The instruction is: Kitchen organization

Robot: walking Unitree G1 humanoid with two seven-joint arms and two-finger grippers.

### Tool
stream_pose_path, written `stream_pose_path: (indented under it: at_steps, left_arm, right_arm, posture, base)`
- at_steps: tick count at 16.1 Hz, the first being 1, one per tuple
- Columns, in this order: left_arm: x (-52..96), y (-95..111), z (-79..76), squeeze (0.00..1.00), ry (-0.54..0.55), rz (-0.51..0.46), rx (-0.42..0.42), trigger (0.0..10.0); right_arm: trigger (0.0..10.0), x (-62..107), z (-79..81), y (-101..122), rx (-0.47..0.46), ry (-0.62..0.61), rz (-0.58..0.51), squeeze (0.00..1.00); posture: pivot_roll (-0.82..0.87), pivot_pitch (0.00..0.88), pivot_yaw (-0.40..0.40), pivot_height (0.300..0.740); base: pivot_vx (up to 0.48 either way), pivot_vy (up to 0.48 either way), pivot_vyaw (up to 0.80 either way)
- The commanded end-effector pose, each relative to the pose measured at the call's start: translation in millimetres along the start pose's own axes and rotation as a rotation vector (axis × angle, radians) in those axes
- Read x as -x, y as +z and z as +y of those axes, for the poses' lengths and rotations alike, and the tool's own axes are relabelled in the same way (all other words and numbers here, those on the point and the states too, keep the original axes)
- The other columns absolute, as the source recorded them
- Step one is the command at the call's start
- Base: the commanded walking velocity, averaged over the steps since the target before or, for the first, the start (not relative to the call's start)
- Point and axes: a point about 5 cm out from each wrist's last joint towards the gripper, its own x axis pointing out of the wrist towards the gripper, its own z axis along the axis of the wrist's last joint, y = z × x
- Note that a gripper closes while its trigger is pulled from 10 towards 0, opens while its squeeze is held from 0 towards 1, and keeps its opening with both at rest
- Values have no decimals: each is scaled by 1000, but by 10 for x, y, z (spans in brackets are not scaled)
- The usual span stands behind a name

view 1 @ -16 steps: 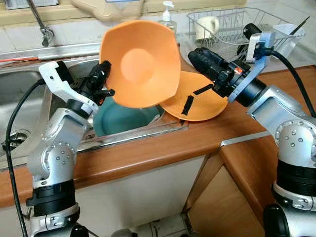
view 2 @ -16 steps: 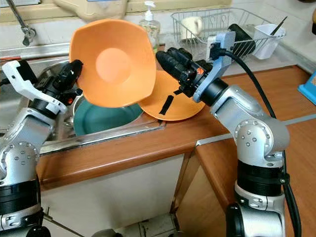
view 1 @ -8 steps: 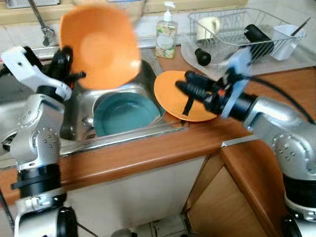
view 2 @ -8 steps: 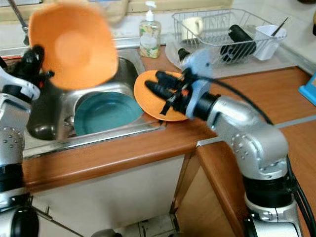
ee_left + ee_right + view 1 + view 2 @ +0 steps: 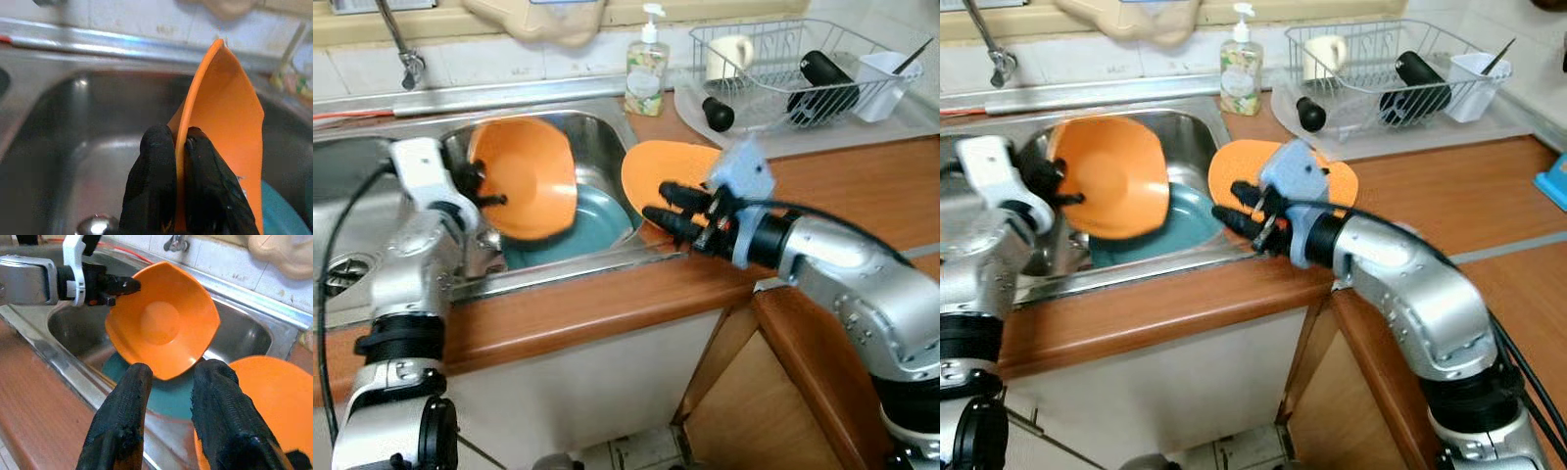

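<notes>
An orange bowl (image 5: 524, 176) hangs on edge inside the steel sink (image 5: 602, 132), just above a teal plate (image 5: 605, 221) on the sink bottom. My left gripper (image 5: 481, 191) is shut on the bowl's rim, its black fingers (image 5: 156, 161) pinching the rim from both sides. A flat orange plate (image 5: 671, 168) lies on the wooden counter at the sink's right edge. My right gripper (image 5: 666, 204) hovers open over that plate's near left part, pointing toward the sink, with nothing between its fingers (image 5: 215, 396).
A soap bottle (image 5: 647, 64) stands behind the sink. A wire dish rack (image 5: 783, 59) at the back right holds a mug, a black bottle and a white cup. The faucet (image 5: 399, 44) rises at the back left. The wooden counter (image 5: 862, 176) runs right.
My left gripper has brought the orange bowl down from high above the sink into the basin. My right gripper has swung left and lower, over the orange plate's near edge.
</notes>
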Motion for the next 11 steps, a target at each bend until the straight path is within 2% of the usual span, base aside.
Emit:
stream_pose_path:
  at_steps: [1,4,8,10,11]
  left_arm:
    - [-52,112,-52,0,-21,-39,-26,0]
    - [-129,-43,-131,0,-61,52,-44,0]
    - [-160,-144,-173,0,-74,106,-59,118]
    - [-169,-168,-197,0,-94,116,-60,1922]
    - [-166,-184,-208,0,-100,123,-61,3373]
  right_arm:
    - [10000,8,30,14,29,4,-1,0]
    - [10000,8,53,-24,40,11,14,0]
    - [10000,18,96,-40,40,46,21,0]
    - [10000,22,116,-52,36,58,23,0]
    - [10000,22,119,-65,31,56,23,0]
  posture:
    - [-104,0,28,740]
    - [-112,0,35,740]
    - [-119,0,41,740]
    - [-119,0,43,740]
    - [-119,0,43,740]
  base:
    - [0,0,0]
    - [0,0,0]
    - [0,0,0]
    - [0,0,0]
    - [0,0,0]
